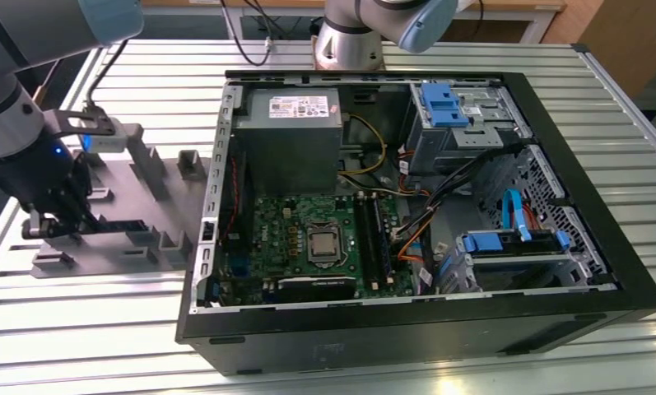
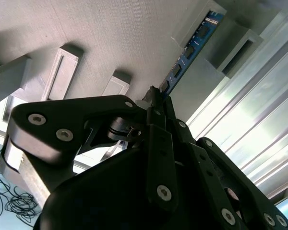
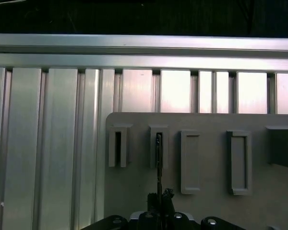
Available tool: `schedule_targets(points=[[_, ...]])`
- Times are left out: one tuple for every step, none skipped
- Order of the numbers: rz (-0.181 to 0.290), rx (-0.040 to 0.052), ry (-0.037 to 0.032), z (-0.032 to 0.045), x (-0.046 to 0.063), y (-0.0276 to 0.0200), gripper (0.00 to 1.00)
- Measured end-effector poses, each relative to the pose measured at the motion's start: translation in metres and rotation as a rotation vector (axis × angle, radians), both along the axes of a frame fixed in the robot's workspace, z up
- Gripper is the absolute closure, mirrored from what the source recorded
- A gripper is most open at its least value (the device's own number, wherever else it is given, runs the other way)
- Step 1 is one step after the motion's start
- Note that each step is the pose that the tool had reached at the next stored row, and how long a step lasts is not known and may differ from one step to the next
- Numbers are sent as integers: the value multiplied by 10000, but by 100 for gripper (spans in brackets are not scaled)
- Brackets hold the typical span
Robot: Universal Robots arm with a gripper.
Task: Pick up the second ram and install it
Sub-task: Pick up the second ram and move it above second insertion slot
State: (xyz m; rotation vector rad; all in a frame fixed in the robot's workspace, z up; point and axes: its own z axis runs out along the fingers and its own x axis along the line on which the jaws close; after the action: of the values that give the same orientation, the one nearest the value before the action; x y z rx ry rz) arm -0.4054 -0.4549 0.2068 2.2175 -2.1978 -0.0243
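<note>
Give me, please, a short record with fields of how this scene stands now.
gripper: shut on ram, over holder
ram: blue strip, on edge, far end at a holder slot
holder: grey, on table, to the exterior view's left of case
case: open, motherboard showing

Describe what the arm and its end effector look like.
The arm has silver-grey tubular links with light blue joint caps, and a small blue light glows near its wrist. The end effector is black, built of flat linkage plates joined by silver screws.
</note>
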Motion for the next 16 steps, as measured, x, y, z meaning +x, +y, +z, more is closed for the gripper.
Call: schedule_targets(points=[[0, 0, 0, 4, 0, 0, 86], [0, 0, 0, 9, 0, 0, 86], [0, 0, 0, 13, 0, 0, 86], [0, 1, 0, 17, 0, 0, 86], [0, 1, 1, 22, 0, 0, 86], [0, 2, -1, 24, 0, 0, 86], [0, 3, -2, 27, 0, 0, 86], [0, 2, -1, 31, 0, 0, 86], [0, 1, 1, 36, 0, 0, 86], [0, 0, 1, 40, 0, 0, 86], [0, 1, 0, 45, 0, 0, 86], [0, 2, -1, 47, 0, 0, 86], [0, 2, -1, 51, 0, 0, 86], [0, 1, 0, 55, 0, 0, 86], [0, 1, 0, 60, 0, 0, 86], [0, 1, 1, 65, 0, 0, 86]])
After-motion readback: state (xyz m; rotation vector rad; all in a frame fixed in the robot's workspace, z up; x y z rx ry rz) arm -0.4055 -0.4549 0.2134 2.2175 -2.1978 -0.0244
